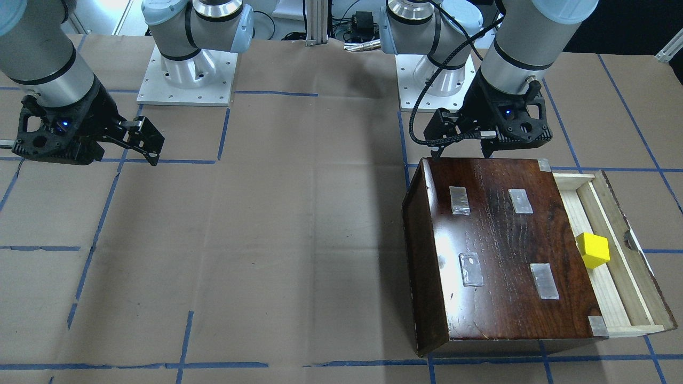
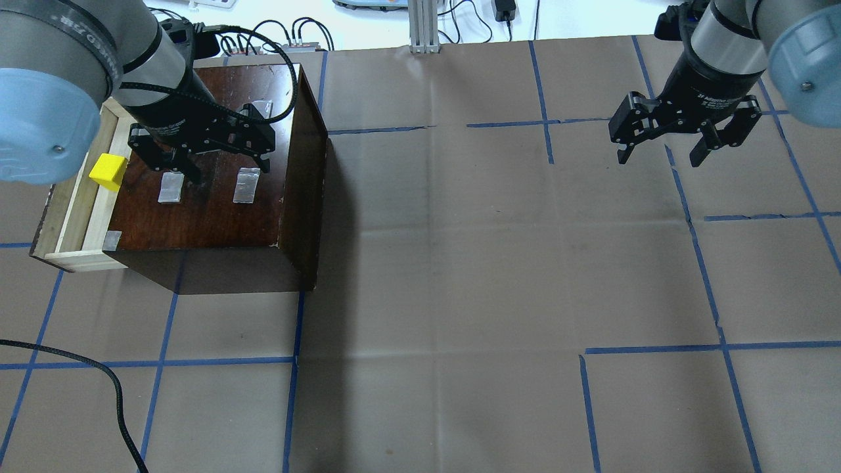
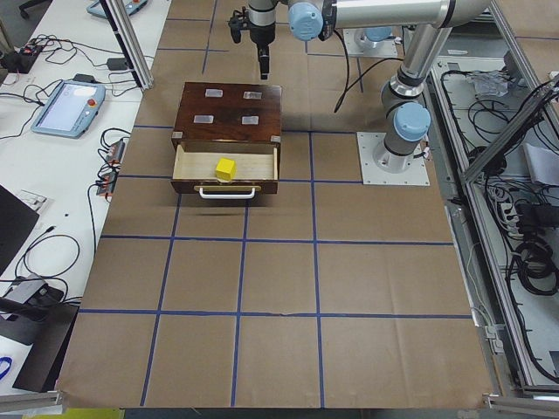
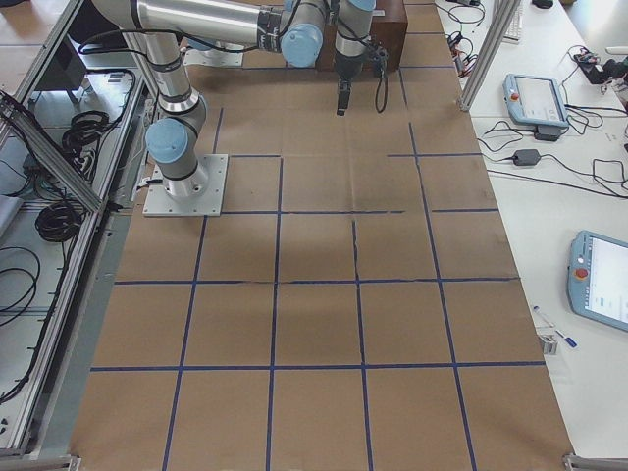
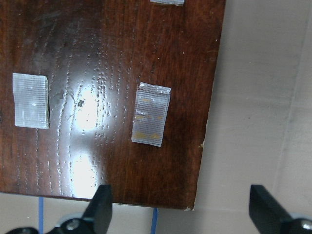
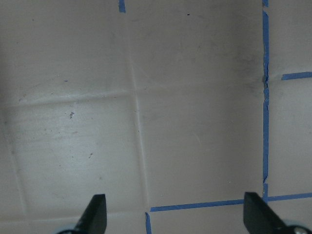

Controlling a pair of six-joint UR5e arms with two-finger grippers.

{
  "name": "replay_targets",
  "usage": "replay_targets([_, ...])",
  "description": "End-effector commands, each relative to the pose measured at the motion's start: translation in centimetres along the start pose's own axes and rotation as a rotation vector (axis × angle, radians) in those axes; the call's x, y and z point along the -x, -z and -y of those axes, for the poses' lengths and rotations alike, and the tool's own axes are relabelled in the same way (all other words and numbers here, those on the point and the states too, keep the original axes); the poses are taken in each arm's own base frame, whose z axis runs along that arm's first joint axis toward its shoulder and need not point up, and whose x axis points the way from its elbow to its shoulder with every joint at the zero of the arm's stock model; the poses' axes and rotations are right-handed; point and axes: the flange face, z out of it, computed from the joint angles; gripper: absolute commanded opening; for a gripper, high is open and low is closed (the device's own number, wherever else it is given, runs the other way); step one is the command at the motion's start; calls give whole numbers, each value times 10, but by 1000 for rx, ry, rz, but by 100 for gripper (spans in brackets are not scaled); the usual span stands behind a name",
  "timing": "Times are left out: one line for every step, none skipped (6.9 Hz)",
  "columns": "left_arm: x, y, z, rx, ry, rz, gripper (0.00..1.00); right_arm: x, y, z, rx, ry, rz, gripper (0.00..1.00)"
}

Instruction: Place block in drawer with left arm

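Observation:
The yellow block [image 1: 593, 249] lies in the open drawer [image 1: 605, 290], a pale wood tray pulled out of the dark wooden box [image 1: 501, 250]. The overhead view shows the block [image 2: 108, 172] in the drawer [image 2: 77, 211] on the box's left. My left gripper [image 2: 230, 172] is open and empty. It hovers over the box top, apart from the block. In its wrist view, the left gripper [image 5: 180, 209] shows spread fingertips [image 5: 100, 204] above the box's glossy top [image 5: 97, 73]. My right gripper [image 2: 658, 159] is open and empty, far from the box.
Several tape patches [image 1: 459, 200] sit on the box top. A loose black cable [image 2: 98, 374] hangs in the air above the table. Blue tape lines [image 2: 696, 263] mark the table. Both arm bases [image 1: 187, 74] stand at the robot's edge of the table.

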Motion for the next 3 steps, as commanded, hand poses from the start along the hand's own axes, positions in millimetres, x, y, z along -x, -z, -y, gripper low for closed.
replay_targets([-2, 1, -1, -3, 2, 6, 99, 0, 0, 0, 0, 0, 0, 100])
replay_targets([1, 0, -1, -4, 2, 37, 99, 0, 0, 0, 0, 0, 0, 100])
replay_targets([0, 0, -1, -6, 0, 36, 99, 0, 0, 0, 0, 0, 0, 100])
